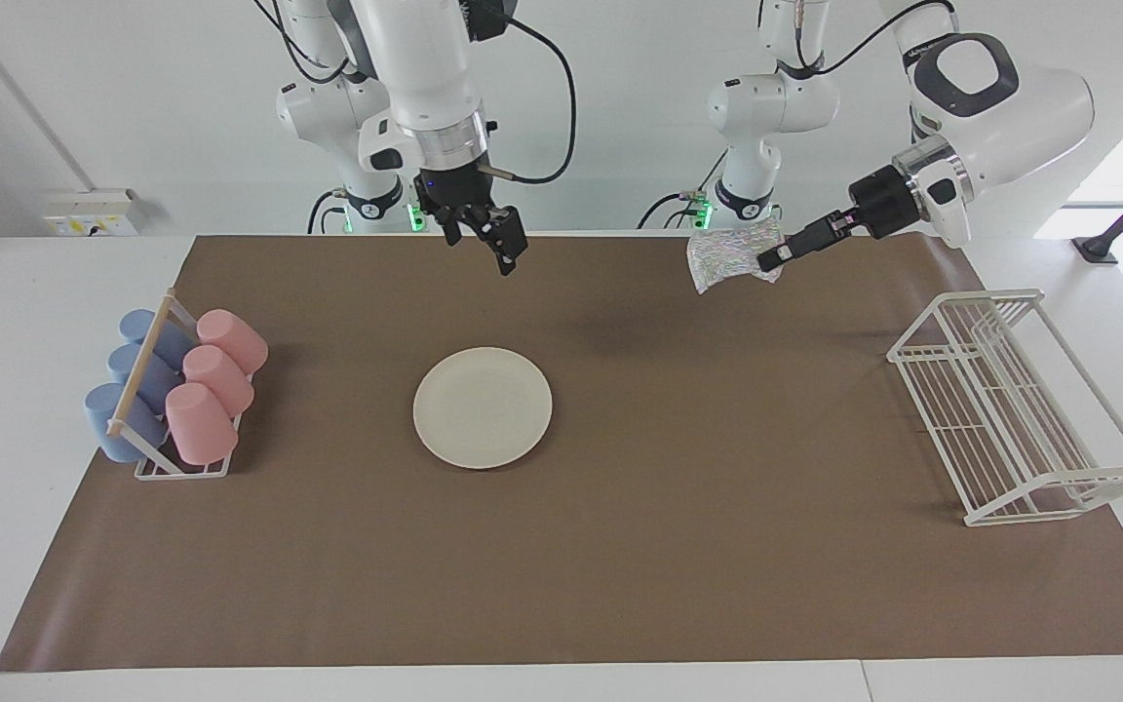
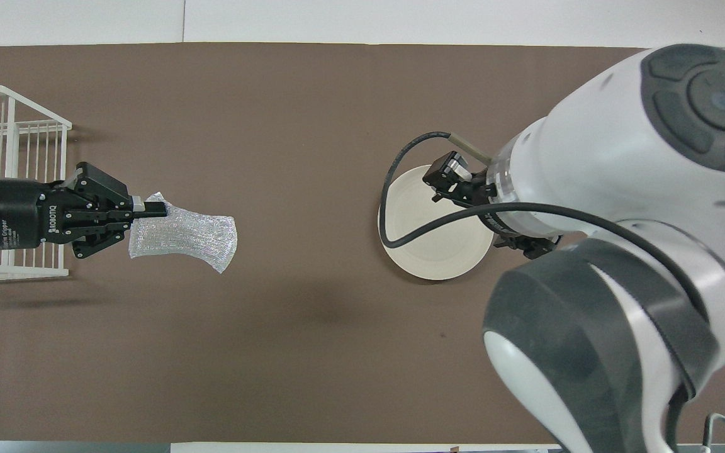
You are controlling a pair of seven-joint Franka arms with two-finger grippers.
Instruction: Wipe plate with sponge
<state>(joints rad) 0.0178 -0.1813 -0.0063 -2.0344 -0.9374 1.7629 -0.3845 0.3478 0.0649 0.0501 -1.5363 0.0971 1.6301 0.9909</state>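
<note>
Two Franka arms hang raised over a brown table mat [image 1: 620, 565], the cream plate [image 1: 483, 408] lying near its centre. Toward three o'clock in the facing view, the left gripper [image 1: 768, 261] is clenched on the silvery sponge [image 1: 729, 257], aloft; toward twelve, the right gripper [image 1: 489, 234] hangs released and empty.

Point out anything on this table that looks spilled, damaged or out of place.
Nothing stands out. The plate lies flat and whole on the brown mat. The sponge hangs in the air from the shut left gripper, toward the wire rack. The right gripper is open and empty. The cups lie tidily in their holder.
</note>
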